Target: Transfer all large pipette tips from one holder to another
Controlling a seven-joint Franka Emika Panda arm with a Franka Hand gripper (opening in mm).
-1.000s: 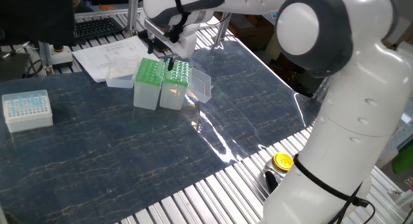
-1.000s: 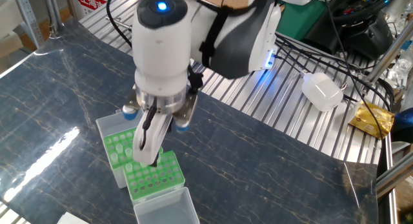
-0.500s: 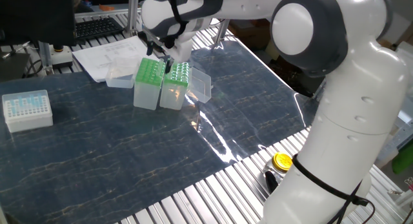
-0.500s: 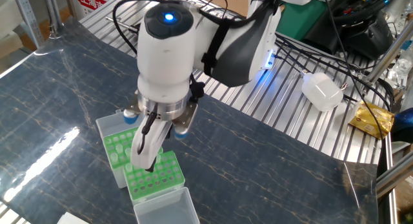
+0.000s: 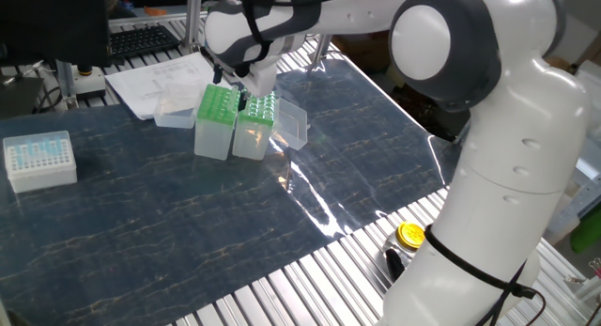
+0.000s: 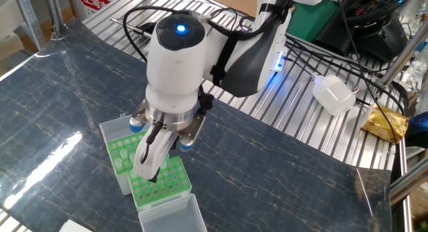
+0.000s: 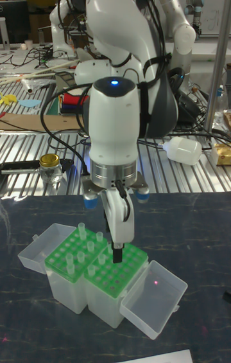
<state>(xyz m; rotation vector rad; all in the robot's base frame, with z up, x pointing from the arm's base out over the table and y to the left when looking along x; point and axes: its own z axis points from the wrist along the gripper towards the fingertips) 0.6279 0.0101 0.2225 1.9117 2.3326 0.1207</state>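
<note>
Two green racks stand side by side with their clear lids open. One rack (image 7: 67,257) (image 6: 122,150) carries several large pipette tips (image 7: 82,229) (image 6: 118,164) standing proud of it. The other rack (image 7: 112,279) (image 6: 164,185) (image 5: 260,110) shows rows of pale dots. My gripper (image 7: 117,254) (image 6: 150,176) (image 5: 243,98) points straight down with its fingertips at the top of this second rack. The fingers overlap in some views, but they are wide open and hold no tip.
A white box of small pale-blue tips (image 5: 39,160) stands at the mat's left end. Papers (image 5: 155,82) lie behind the racks. A yellow-capped jar (image 5: 411,235) (image 7: 50,168) and a white bottle (image 6: 333,93) (image 7: 183,150) rest on the metal slats. An open lid (image 7: 154,295) juts out beside the racks.
The gripper has come down a little and shifted slightly over the rack with the pale dots. The racks have stayed where they were.
</note>
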